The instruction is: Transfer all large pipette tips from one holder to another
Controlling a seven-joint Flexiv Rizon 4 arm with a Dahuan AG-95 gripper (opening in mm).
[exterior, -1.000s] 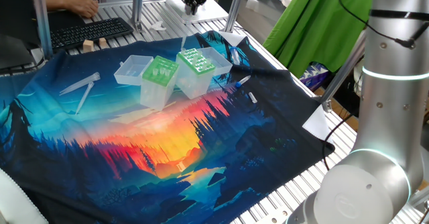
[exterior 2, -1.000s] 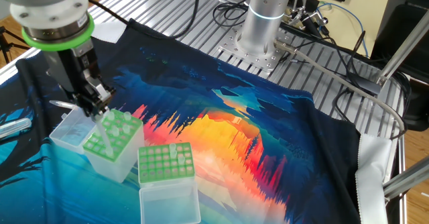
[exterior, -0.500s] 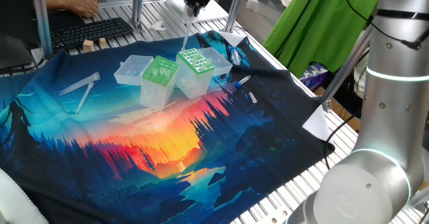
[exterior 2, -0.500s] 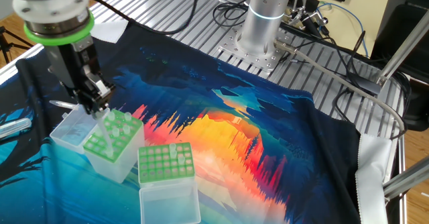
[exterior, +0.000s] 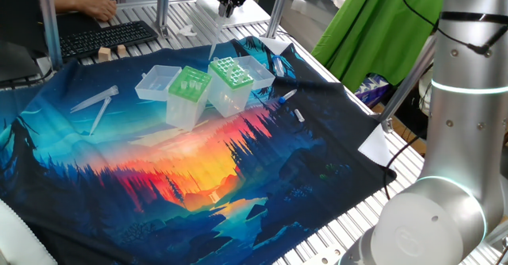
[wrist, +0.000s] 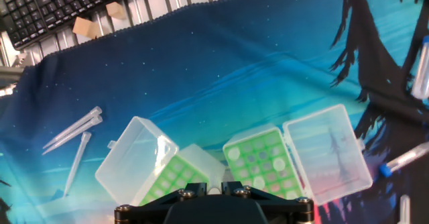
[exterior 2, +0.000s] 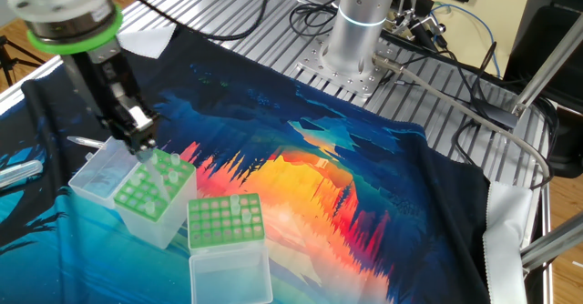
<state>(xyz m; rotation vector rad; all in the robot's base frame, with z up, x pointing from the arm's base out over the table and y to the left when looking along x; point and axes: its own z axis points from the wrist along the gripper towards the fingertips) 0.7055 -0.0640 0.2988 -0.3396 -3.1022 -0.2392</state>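
One fixed view: gripper (exterior: 228, 9) at 12 o'clock. Fingers narrow, seemingly pinching tip (exterior: 214, 49) that hangs above dotted holder (exterior: 235, 73). Plain holder (exterior: 187, 84) just beside it, at 8 o'clock. My worry: tip dangles tilted, so it could miss hole, jam on plate or slip free.

Other fixed view: gripper (exterior 2: 143, 146) over dotted holder's 12 o'clock edge. I barely make out tip.

Hand view: fingertips hidden from me. Loose tips (wrist: 70, 129) at 9 o'clock.
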